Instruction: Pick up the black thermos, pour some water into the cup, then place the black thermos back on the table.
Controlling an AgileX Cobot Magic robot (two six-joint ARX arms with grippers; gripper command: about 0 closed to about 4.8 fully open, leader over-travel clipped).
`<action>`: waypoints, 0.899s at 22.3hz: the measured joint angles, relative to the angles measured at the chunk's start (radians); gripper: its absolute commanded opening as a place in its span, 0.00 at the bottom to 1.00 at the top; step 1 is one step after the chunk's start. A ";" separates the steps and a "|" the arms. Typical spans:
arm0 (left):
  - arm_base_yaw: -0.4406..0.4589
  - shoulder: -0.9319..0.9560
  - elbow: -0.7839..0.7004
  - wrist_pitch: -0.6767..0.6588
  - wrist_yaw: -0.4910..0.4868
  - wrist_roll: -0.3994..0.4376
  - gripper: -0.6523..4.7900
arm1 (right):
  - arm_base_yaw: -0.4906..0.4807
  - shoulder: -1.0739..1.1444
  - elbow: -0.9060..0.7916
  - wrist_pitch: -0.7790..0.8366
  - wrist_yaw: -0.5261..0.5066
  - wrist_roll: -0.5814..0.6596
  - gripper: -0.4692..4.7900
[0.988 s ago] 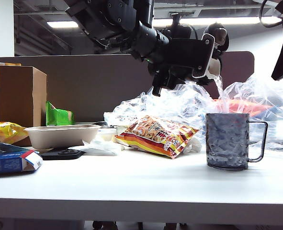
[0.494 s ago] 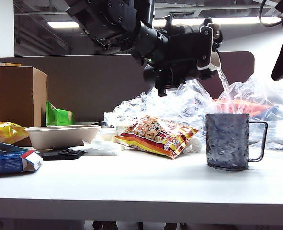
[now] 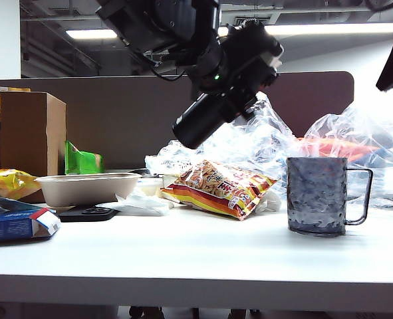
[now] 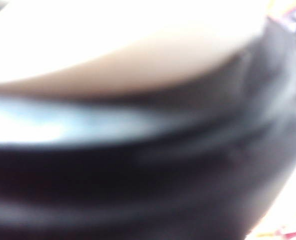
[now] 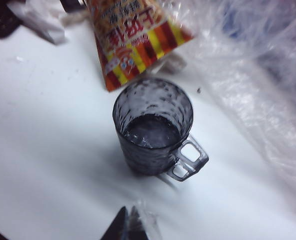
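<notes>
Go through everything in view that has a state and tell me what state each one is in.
Thermos: held in the air, tilted, base pointing down-left, not pouring.
Cup: upright on the table, partly filled.
Left gripper: clamped on the thermos.
Right gripper: shut, empty, above the cup.
Snack bag: propped up at an angle.

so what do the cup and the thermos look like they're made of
Cup: looks like translucent smoky grey glass or clear plastic, I can't tell which. Its dimpled wall lets light through, and water shows inside. Thermos: glossy black shell, probably coated metal, though plastic is possible; it shines under the ceiling lights. It's held tilted in the left claw, above the table.
</notes>
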 measured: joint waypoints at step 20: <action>0.042 -0.554 -0.365 -0.469 0.396 -0.728 0.11 | 0.000 -0.056 0.003 0.058 -0.131 0.068 0.08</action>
